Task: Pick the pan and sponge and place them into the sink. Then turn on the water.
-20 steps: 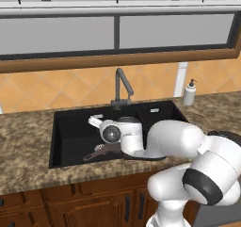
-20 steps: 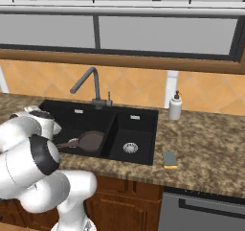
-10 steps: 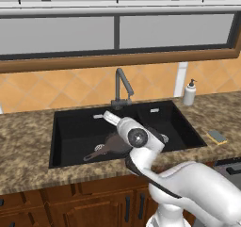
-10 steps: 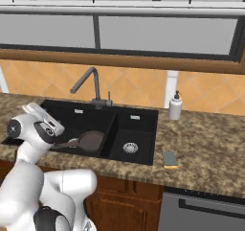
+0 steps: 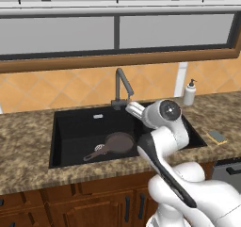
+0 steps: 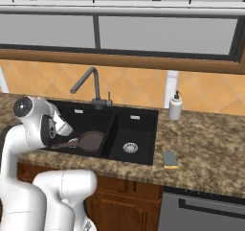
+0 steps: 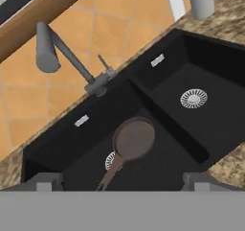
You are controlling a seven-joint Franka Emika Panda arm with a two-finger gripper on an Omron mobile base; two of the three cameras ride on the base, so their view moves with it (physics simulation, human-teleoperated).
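Note:
The dark brown pan (image 7: 134, 138) lies flat in the large bowl of the black sink (image 7: 215, 124), its thin handle pointing toward me over the silver drain. In the base views the pan (image 5: 117, 143) (image 6: 91, 140) rests on the floor of the sink (image 5: 75, 127) (image 6: 136, 124). My gripper (image 7: 122, 183) hovers above the pan, open, with nothing between its widely spaced fingertips (image 7: 45, 181). The yellow sponge (image 5: 217, 136) (image 6: 169, 159) lies on the granite counter to the right of the sink. The dark faucet (image 5: 121, 85) (image 6: 88, 81) (image 7: 62, 52) stands behind the basins, with no water showing.
A white soap dispenser (image 5: 189, 93) (image 6: 175, 105) stands on the counter behind the sink's right end. The smaller bowl's drain (image 7: 194, 98) is bare. A window runs above the tiled backsplash. My own arm blocks part of the sink front in both base views.
My arm has swung and lifted, taking the hand up from the basin, while the pan stays where it lay in the large bowl. The gripper remains open.

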